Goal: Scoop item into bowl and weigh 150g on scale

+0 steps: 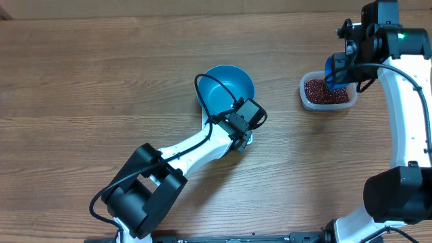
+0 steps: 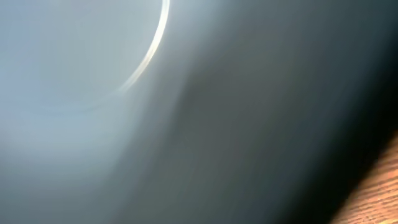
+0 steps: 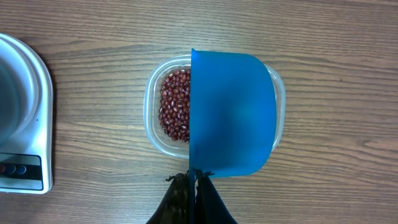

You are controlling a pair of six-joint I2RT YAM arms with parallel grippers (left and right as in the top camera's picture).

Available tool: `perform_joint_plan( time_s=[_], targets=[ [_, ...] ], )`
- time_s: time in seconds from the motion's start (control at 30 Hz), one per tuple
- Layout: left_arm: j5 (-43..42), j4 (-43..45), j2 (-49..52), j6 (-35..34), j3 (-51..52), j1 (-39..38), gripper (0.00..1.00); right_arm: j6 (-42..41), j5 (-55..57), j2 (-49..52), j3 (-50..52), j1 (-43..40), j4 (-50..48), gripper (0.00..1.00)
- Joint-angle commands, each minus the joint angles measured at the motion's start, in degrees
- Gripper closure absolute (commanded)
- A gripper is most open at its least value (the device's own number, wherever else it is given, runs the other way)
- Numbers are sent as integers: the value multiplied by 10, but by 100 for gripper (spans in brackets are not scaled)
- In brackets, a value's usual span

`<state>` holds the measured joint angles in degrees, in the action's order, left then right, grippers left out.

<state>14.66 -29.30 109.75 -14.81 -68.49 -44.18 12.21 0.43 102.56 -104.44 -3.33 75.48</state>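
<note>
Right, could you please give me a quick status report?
Left pincer shut at scale buttons. Right pincer holds scoop above beans in tub. Bowl looks empty. Nothing in the way.

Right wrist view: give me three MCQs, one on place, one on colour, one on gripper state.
1. Where is the blue scoop?
A. over the bean tub
B. inside the bowl
C. lying on the table

2. What colour are the beans?
A. green
B. dark red-brown
C. white

3. The right gripper is:
A. open and empty
B. shut on the scoop
C. shut on the tub

Answers:
1 A, the scoop covers most of the tub from above.
2 B, the beans show beside the scoop.
3 B, the gripper pinches the scoop's near end.
</note>
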Motion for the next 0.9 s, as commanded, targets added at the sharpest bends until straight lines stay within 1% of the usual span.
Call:
perform_joint_plan(
  time_s=[0.0, 0.53, 0.87],
  targets=[
    [-12, 0, 15, 11, 5, -1, 96, -2, -1, 0, 2, -2, -4, 96],
    [-14, 13, 33, 14, 5, -1, 96, -2, 0, 0, 2, -2, -5, 96],
    [-12, 9, 10, 15, -12, -2, 96, -2, 0, 0, 2, -2, -4, 96]
  ],
)
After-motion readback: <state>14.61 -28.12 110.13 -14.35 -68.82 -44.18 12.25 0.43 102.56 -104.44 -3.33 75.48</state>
